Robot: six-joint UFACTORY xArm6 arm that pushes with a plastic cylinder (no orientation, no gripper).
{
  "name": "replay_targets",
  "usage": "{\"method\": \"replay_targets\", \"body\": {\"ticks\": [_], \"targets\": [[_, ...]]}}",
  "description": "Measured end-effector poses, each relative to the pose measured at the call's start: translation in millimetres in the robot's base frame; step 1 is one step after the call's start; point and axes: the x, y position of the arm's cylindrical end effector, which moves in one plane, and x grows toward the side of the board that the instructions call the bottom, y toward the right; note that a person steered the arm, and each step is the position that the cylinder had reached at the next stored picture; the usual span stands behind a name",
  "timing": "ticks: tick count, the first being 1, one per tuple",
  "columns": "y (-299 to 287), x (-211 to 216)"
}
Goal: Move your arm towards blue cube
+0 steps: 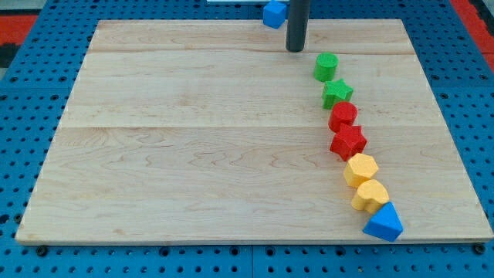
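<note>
The blue cube (273, 13) sits at the view's top edge of the wooden board (193, 139), partly cut off by the frame. My tip (296, 49) is just below and to the right of the cube, apart from it. The dark rod rises straight up out of the frame. A green cylinder (326, 66) lies to the lower right of my tip, not touching it.
A curved row of blocks runs down the view's right: green star (336, 94), red cylinder (343, 116), red star (348, 142), two yellow blocks (360, 168) (370, 195), and a blue triangle (384, 223) near the bottom edge.
</note>
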Motion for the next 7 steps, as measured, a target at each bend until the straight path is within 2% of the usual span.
{"method": "replay_targets", "body": {"ticks": [1, 2, 3, 4, 5, 7], "targets": [[67, -22], [151, -22], [156, -22], [167, 11], [236, 44], [252, 251]]}}
